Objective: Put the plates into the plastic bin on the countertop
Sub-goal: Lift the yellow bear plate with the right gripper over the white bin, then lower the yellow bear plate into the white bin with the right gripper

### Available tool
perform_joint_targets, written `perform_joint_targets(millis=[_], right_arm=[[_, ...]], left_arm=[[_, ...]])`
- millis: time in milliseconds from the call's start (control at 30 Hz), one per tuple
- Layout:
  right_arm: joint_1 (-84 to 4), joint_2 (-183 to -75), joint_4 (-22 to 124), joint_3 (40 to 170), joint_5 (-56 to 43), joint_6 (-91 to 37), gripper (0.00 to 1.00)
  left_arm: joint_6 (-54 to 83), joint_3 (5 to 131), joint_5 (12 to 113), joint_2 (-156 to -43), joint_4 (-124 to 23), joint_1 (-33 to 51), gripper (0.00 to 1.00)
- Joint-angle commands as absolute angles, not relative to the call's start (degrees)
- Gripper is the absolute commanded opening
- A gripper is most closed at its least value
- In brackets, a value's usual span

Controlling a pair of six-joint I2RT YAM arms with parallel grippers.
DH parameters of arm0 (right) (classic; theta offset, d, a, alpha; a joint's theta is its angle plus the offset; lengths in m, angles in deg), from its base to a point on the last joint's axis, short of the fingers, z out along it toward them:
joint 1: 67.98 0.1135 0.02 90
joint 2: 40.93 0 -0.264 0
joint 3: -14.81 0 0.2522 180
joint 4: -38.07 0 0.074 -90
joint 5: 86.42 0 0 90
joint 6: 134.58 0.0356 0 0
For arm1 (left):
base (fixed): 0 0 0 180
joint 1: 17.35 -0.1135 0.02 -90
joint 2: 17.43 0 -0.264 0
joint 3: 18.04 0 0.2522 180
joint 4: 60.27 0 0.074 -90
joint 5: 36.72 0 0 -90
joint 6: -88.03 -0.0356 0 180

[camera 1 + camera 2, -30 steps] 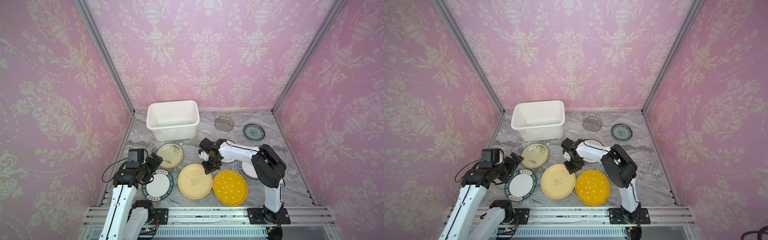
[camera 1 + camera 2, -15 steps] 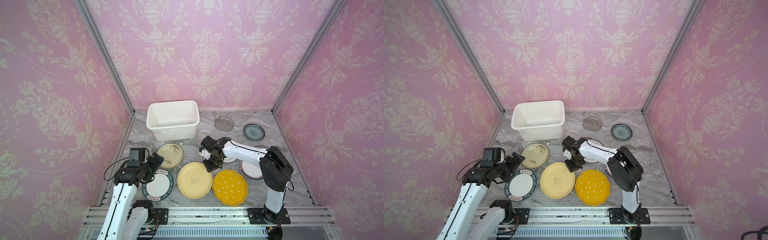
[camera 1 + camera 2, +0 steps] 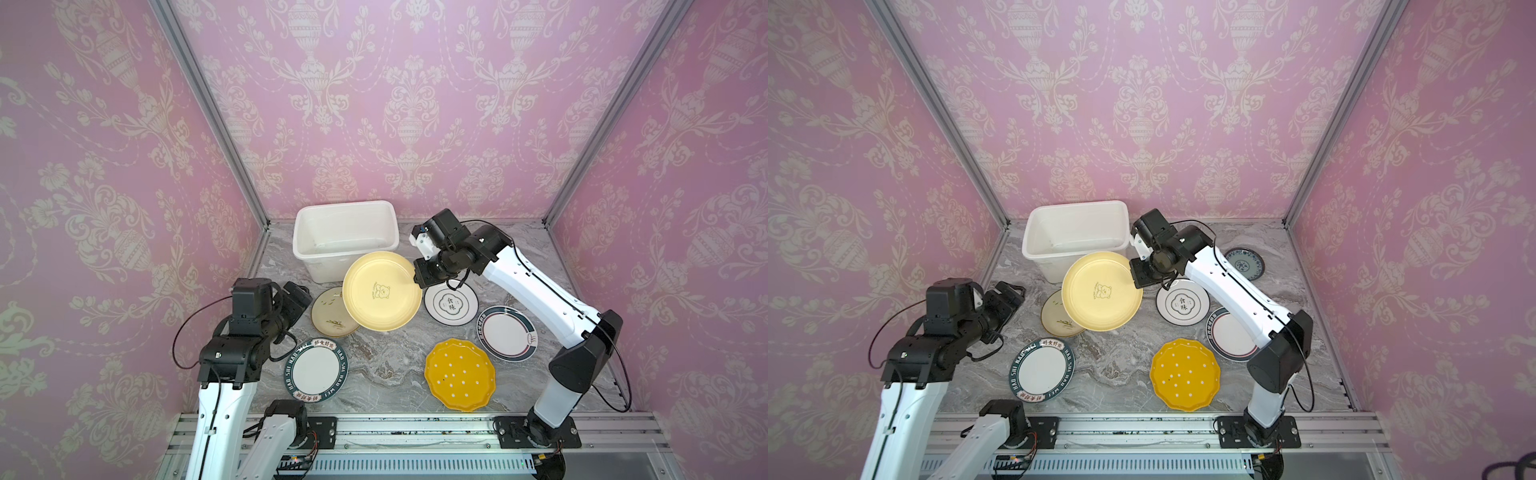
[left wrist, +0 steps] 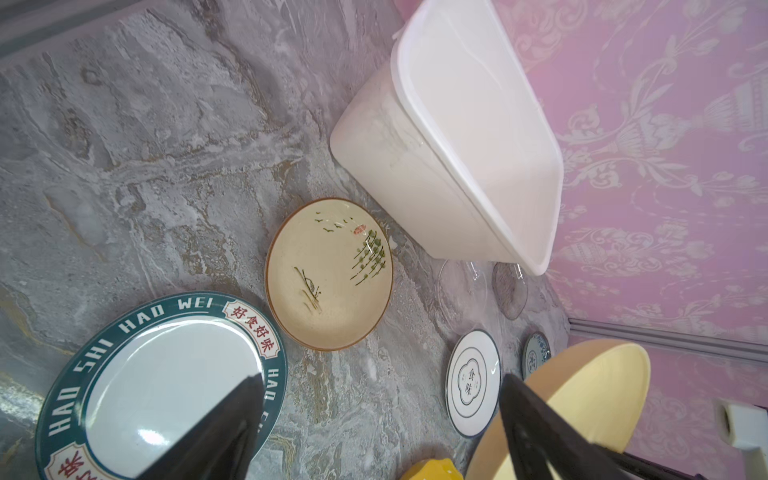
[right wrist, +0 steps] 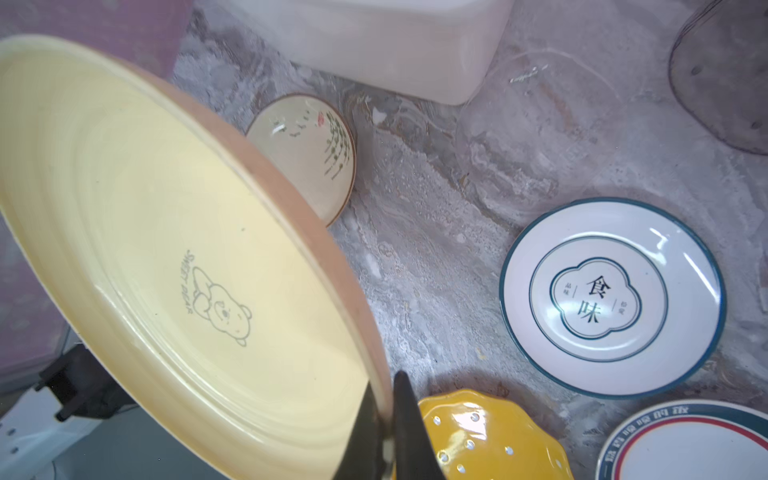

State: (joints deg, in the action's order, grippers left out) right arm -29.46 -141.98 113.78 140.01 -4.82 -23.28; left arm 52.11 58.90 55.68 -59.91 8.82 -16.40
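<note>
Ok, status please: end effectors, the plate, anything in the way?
Right end effector shut on pale yellow plate rim. Plate in air, tilted, close to plastic bin. Left end effector open, empty. Path to bin looks free.

**What lies on my grey marble surface (image 3: 386,361)**

The white plastic bin (image 3: 328,268) stands at the back left. Just in front of it lies the cream sprig plate (image 3: 330,318), and nearer me the green-rimmed lettered plate (image 3: 316,370). The yellow dotted scalloped plate (image 3: 460,374) lies front centre. On my right, close together, are the blue-rimmed white plate (image 3: 451,303) and the dark-rimmed white plate (image 3: 508,333). Farther back lie the blue-patterned plate (image 3: 1244,263), the clear glass plate (image 4: 463,291) and the smoky glass plate (image 4: 510,291).
</note>
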Motion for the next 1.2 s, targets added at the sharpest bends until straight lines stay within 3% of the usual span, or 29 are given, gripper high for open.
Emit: perform_joint_targets(millis=[0, 333, 533, 833, 1167], right_arm=[[-30.0, -145.2, 113.6, 146.2, -4.2, -14.9, 0.00], [-32.1, -158.3, 100.9, 161.4, -1.6, -3.6, 0.00], [-33.7, -168.3, 92.0, 170.0, -6.4, -1.3, 0.00], [-35.4, -178.5, 75.1, 172.1, -13.4, 0.4, 0.00], [-35.9, -184.7, 69.5, 173.8, -17.4, 2.8, 0.00]], left_arm=[[52.2, 61.5, 47.0, -59.4, 10.6, -16.1, 0.91], [52.7, 68.4, 47.7, -70.9, 8.9, -16.1, 0.91], [52.1, 71.9, 45.2, -75.1, 6.9, -16.2, 0.91], [52.1, 68.6, 46.6, -75.4, 2.8, -16.2, 0.92], [52.2, 64.8, 48.6, -74.6, 2.4, -16.2, 0.92]])
